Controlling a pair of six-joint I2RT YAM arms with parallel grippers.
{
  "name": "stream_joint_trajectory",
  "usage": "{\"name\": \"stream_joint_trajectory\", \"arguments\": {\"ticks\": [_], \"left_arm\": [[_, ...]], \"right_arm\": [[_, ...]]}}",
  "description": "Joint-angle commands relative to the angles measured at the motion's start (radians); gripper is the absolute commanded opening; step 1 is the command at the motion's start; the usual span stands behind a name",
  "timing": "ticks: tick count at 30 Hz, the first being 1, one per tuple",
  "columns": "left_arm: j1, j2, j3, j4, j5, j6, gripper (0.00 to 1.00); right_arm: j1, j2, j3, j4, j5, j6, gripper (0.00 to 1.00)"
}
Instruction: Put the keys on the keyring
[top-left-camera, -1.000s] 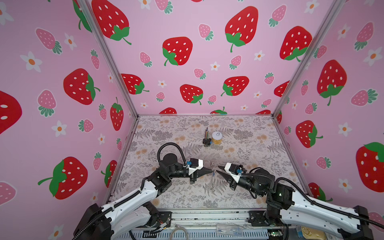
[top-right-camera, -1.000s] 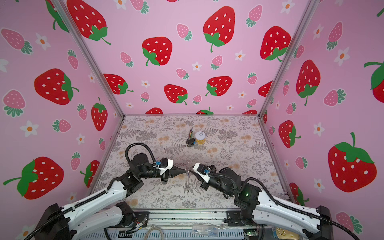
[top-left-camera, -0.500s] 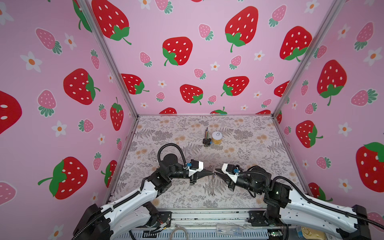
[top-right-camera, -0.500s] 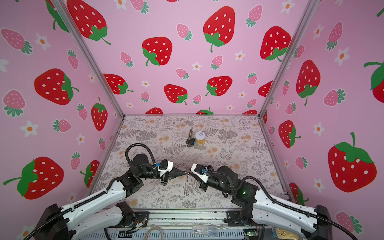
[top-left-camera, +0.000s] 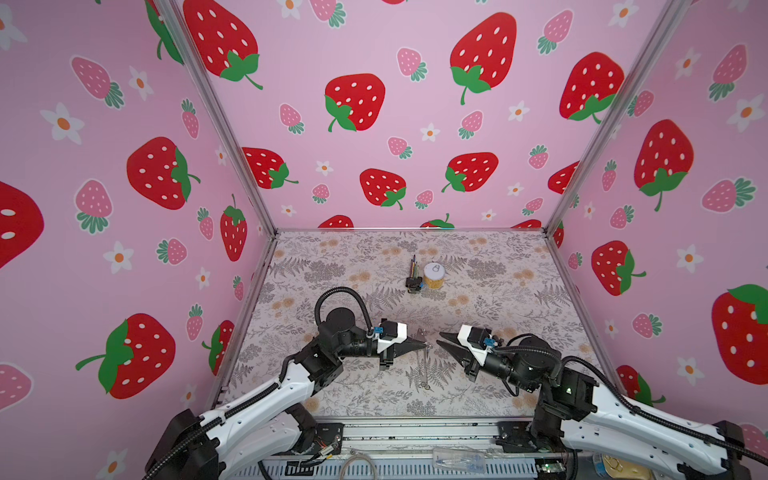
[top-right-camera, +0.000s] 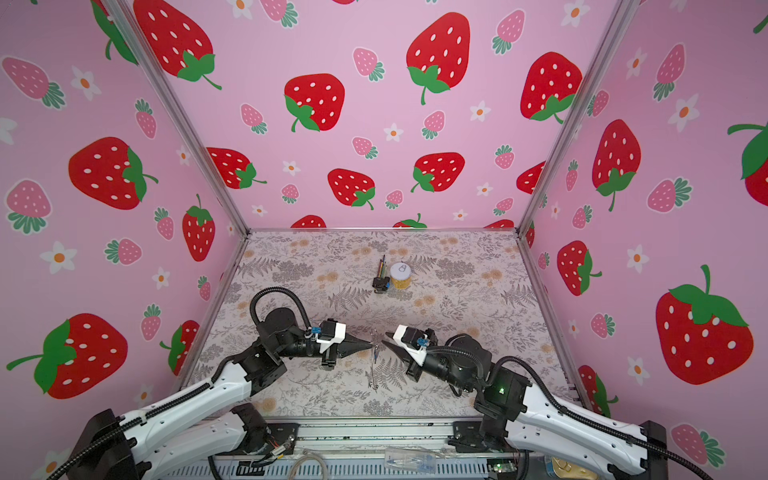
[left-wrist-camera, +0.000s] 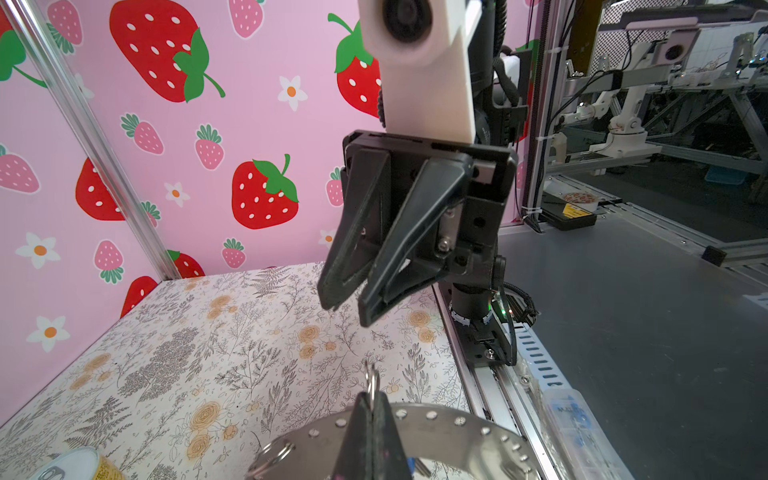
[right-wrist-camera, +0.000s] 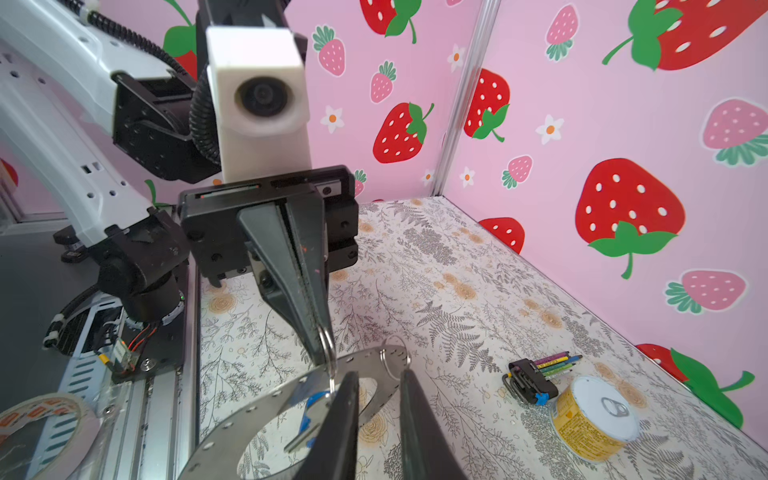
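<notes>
Two white-and-black robot arms are reaching inward over a floral-patterned worktop (top-left-camera: 498, 291) inside a pink booth printed with strawberries. On the left, the left claw (top-left-camera: 426, 344) is pointing toward the middle with its black fingers pressed together. It is pinching a small wire loop (right-wrist-camera: 328, 340) that is threaded through the rim of the keyring (left-wrist-camera: 449, 422). The keyring, a wide flat grey metal hoop with a row of small holes along its band, is hanging from that loop. In both top views it is showing edge-on, as a thin line dropping from the claw's tip. The keys (right-wrist-camera: 311, 403) are showing in the right wrist view as a small bright blue tag with a grey blade below it. They are sitting within the hoop's opening, close under the pinched loop, and whether they are threaded on cannot be told. A second wire loop (right-wrist-camera: 395, 361) is dangling from the hoop's rim a little farther along. Behind the hoop, toward the back wall, a black clip of coloured sticks (right-wrist-camera: 528, 380) is lying just beside a yellow can (right-wrist-camera: 594, 419) with a white lid. On the right, the right claw (top-left-camera: 441, 333) is facing the left one, tip near tip, just beside the hoop but apart from it. Its fingers are standing slightly parted and gripping nothing.
</notes>
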Motion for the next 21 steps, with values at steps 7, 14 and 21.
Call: {"name": "stream_joint_trajectory", "arguments": {"ticks": [7, 14, 21], "left_arm": [[-0.003, -0.008, 0.057, 0.01, 0.011, 0.014, 0.0], [-0.006, -0.003, 0.06, 0.006, 0.025, 0.014, 0.0], [-0.009, 0.0, 0.062, 0.007, 0.045, 0.015, 0.0]], "right_arm": [[-0.002, 0.07, 0.034, 0.026, -0.097, -0.014, 0.21], [-0.002, 0.072, 0.033, 0.045, -0.11, -0.017, 0.21], [-0.003, 0.062, 0.033, 0.041, -0.102, -0.017, 0.23]]}}
